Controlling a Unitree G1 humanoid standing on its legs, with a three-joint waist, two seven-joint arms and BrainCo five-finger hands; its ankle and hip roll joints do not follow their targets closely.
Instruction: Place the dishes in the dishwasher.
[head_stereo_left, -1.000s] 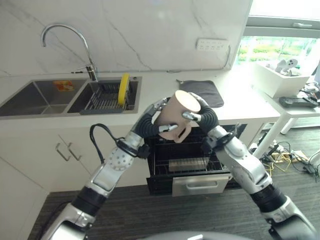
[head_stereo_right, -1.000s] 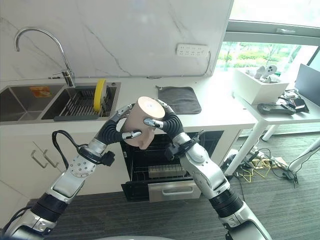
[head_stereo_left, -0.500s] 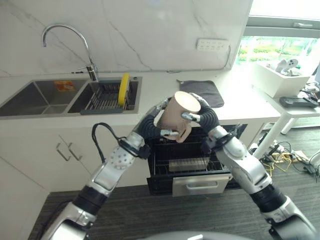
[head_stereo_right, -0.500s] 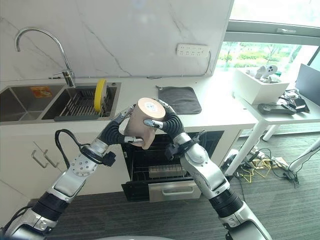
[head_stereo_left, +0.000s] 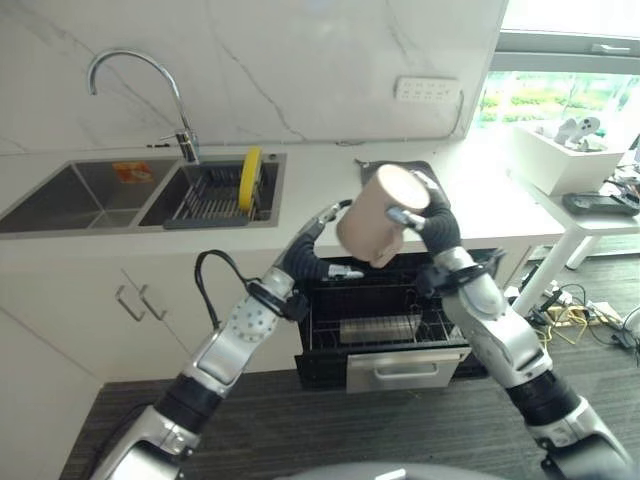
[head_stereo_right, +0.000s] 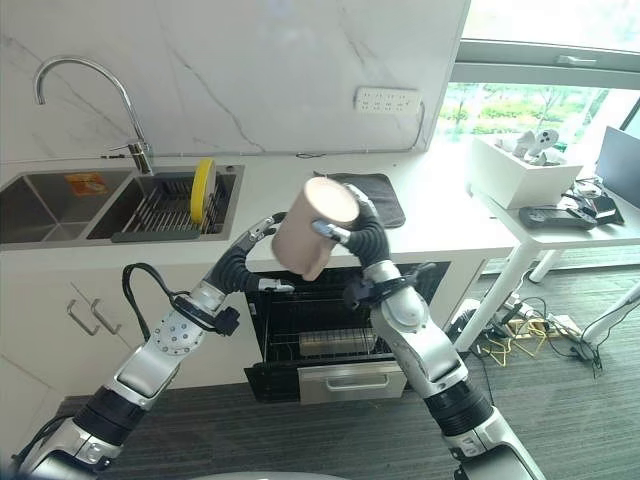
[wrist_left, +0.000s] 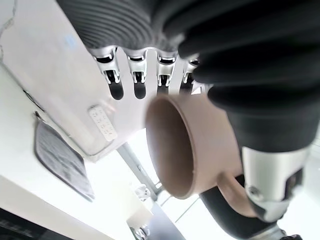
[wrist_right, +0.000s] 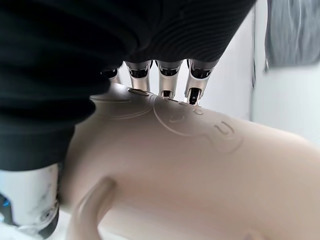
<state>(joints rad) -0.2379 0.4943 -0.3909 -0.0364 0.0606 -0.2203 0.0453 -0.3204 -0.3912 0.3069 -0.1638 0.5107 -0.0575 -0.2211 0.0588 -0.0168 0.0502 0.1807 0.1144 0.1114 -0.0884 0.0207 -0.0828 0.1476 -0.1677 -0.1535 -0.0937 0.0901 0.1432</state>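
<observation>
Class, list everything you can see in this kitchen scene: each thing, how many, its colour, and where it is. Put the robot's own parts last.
Beige ceramic mug: one, held in the air above the open dishwasher.
Yellow plate: one, upright in the sink rack.
Steel double sink: one, left counter.
Chrome tap: one, behind sink.
Dark grey mat: one, on counter.
Black dishwasher: one, open, under counter.
White tray: one, side table.
Right hand: curled round mug.
Left hand: open beside mug.

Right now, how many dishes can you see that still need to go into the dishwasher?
2: a beige mug gripped in the right hand above the open dishwasher, and a yellow plate standing upright in the sink rack. Others could be hidden in the sink basins.
</observation>
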